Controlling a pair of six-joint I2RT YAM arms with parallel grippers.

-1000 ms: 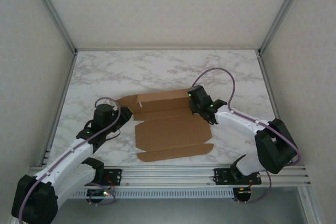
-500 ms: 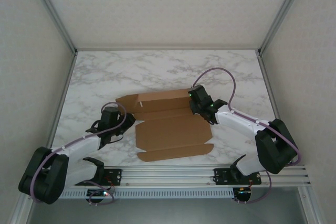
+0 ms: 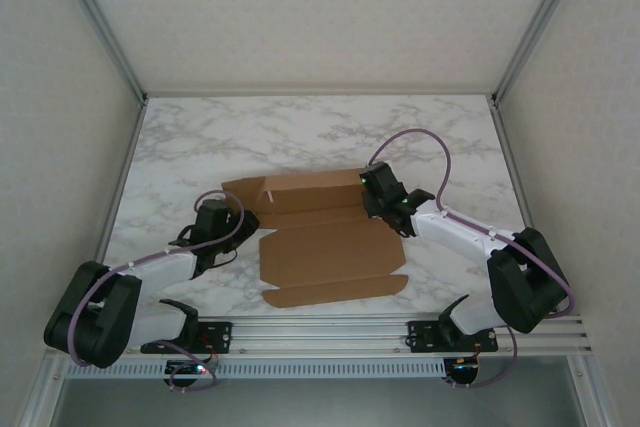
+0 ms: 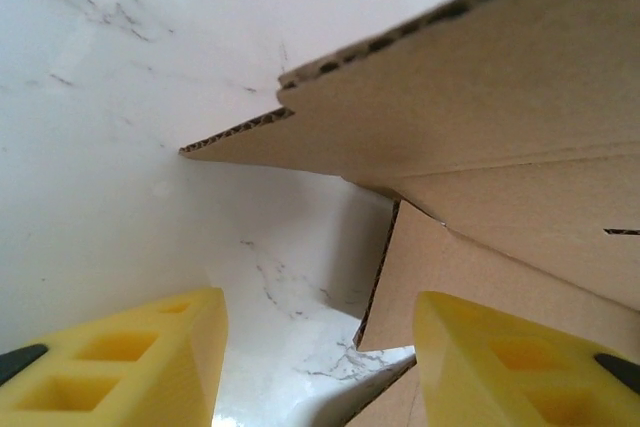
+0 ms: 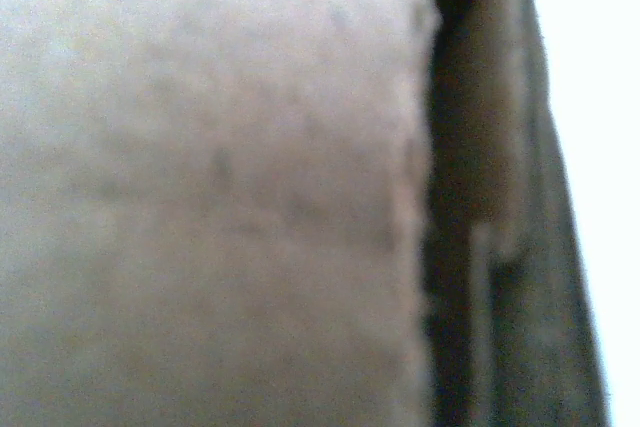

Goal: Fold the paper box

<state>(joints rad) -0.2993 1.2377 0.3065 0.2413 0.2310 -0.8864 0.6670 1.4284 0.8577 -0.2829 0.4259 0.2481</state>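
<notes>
One blurry paper box [image 5: 200, 197], R cam

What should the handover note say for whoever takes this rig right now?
Left gripper: open, nothing between its yellow fingers, low at the left edge of the brown die-cut cardboard sheet.
Right gripper: shut, at the sheet's far right edge. Its wrist view is too blurred to tell whether it pinches the cardboard.
Sheet: middle of the white marble table, mostly flat. The far left flap sits a little off the surface.
Done: far wall folded up.
Left: the rest of the fold.
</notes>
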